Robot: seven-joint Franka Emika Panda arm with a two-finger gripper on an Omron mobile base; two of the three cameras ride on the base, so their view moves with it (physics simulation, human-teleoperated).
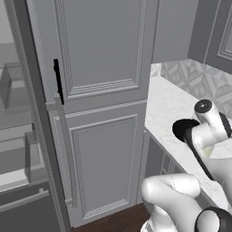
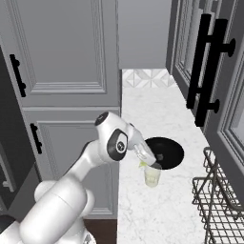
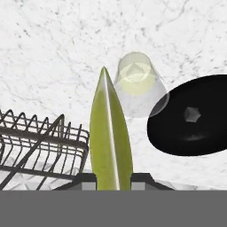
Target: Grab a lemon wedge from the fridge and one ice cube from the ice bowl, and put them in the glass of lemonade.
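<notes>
Gripper (image 3: 111, 177): closed on the lemon wedge (image 3: 110, 137), carried point-forward for dropping.
Glass of lemonade (image 3: 137, 88): upright on the marble counter (image 3: 53, 53), just beyond the wedge tip, apparently not yet under it.
Ice bowl (image 3: 195, 117): close to the glass; one cube inside.
Dish rack (image 3: 40, 137): beside.
The right base view places the gripper (image 2: 150, 162) directly above the glass (image 2: 152, 176).

Lemon wedge (image 3: 110, 137) above lemonade glass (image 3: 138, 84)
</notes>
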